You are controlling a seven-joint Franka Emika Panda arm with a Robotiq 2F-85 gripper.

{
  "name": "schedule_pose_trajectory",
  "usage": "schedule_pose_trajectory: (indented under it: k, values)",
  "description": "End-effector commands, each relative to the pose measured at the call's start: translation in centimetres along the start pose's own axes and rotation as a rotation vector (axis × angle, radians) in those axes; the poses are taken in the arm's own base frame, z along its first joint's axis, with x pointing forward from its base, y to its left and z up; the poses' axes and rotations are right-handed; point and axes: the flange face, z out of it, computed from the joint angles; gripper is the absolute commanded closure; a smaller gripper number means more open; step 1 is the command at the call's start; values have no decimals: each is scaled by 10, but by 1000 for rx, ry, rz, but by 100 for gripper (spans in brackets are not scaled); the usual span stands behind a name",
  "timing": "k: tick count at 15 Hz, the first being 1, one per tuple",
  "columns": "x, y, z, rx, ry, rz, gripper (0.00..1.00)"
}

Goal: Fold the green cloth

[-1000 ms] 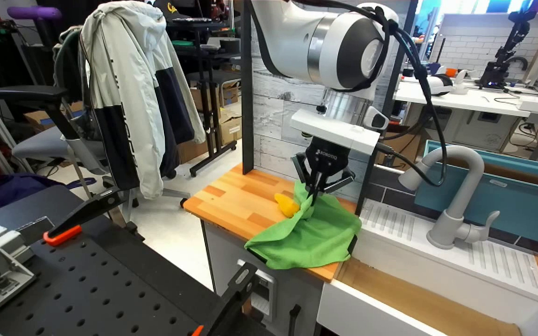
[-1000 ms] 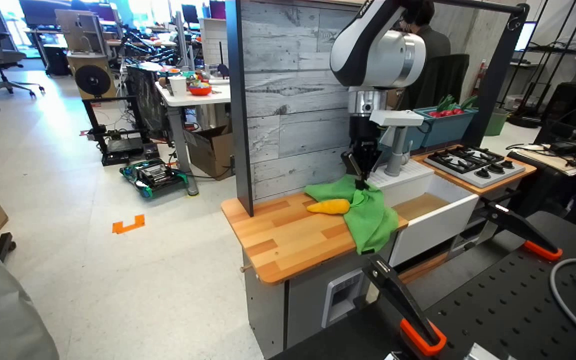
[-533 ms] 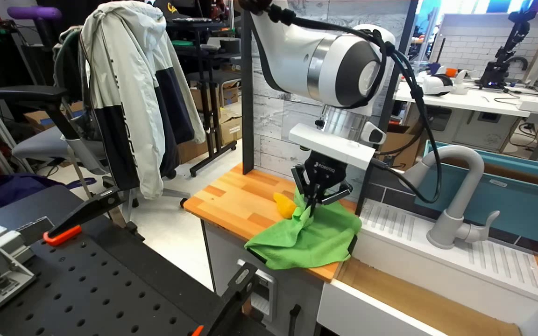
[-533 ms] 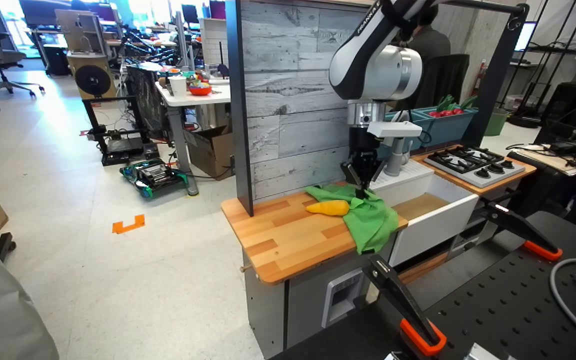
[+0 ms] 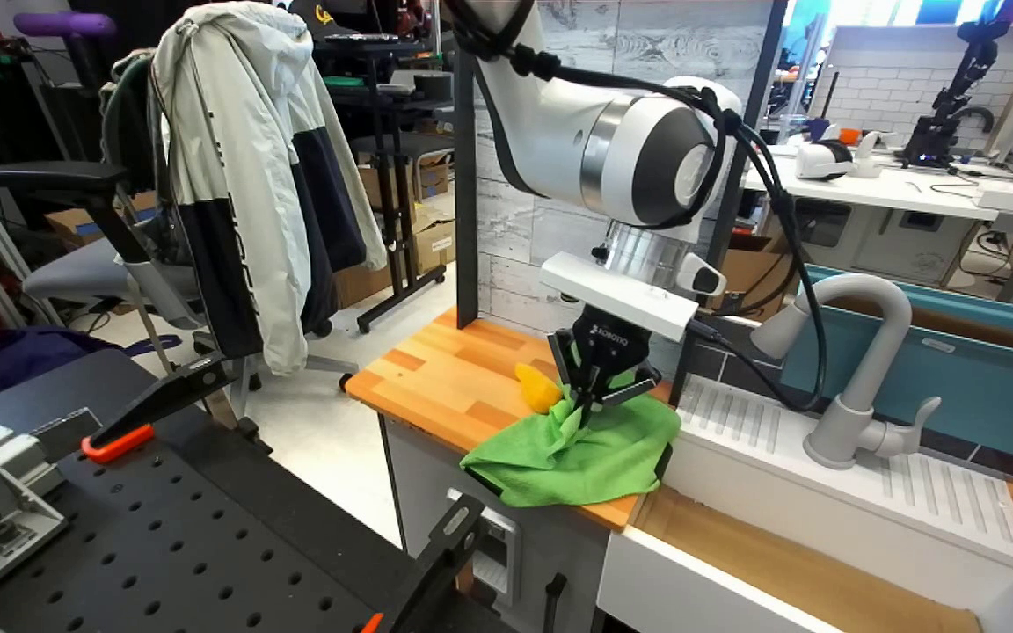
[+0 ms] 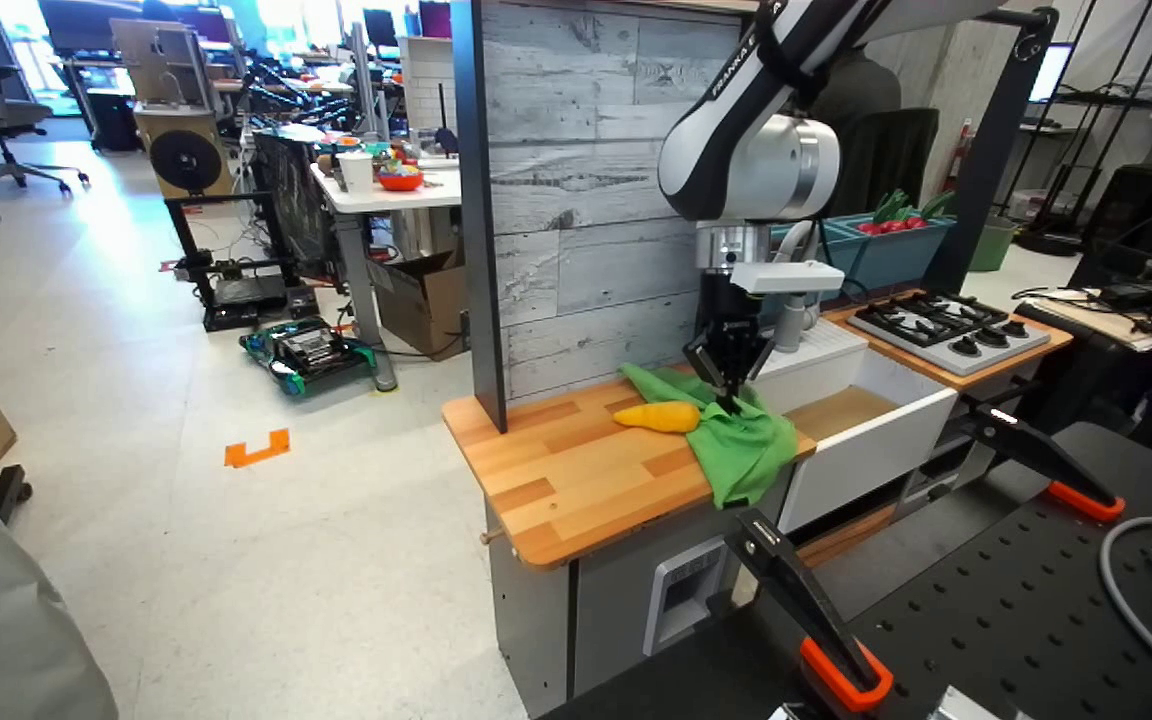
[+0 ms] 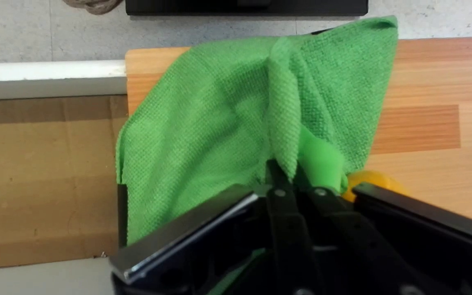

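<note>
The green cloth [image 5: 599, 466] lies crumpled on the wooden counter [image 5: 436, 374], with its front part over the counter's front edge. It also shows in an exterior view [image 6: 751, 450] and in the wrist view [image 7: 219, 119]. My gripper [image 5: 586, 418] points down at the cloth's middle; it also shows in an exterior view [image 6: 728, 402]. In the wrist view the fingertips [image 7: 287, 174] are close together on a raised ridge of the cloth. A smooth green piece [image 7: 322, 162] shows beside the fingers. The cloth under the gripper is partly hidden.
A yellow carrot [image 6: 658, 416] lies on the counter against the cloth's edge, close to my gripper. A wall panel [image 6: 586, 240] stands behind the counter. A sink basin [image 5: 788, 563] with a grey faucet [image 5: 880, 343] adjoins it. Black clamps [image 6: 806, 600] stand in front.
My arm and gripper have moved down toward the counter. The pinched, raised part of the cloth has come down with it. The carrot has hardly moved.
</note>
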Motion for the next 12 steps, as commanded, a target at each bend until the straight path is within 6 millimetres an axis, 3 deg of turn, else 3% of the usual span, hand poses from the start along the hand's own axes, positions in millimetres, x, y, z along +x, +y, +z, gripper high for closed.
schedule_pose_trajectory:
  k: [1, 2, 4, 12]
  values:
    - [12, 15, 4, -12, -10, 44, 99]
    - [12, 15, 5, -14, -16, 53, 71]
    - [12, 16, 8, -17, -27, 64, 63]
    - [14, 15, 9, -21, -57, 85, 4]
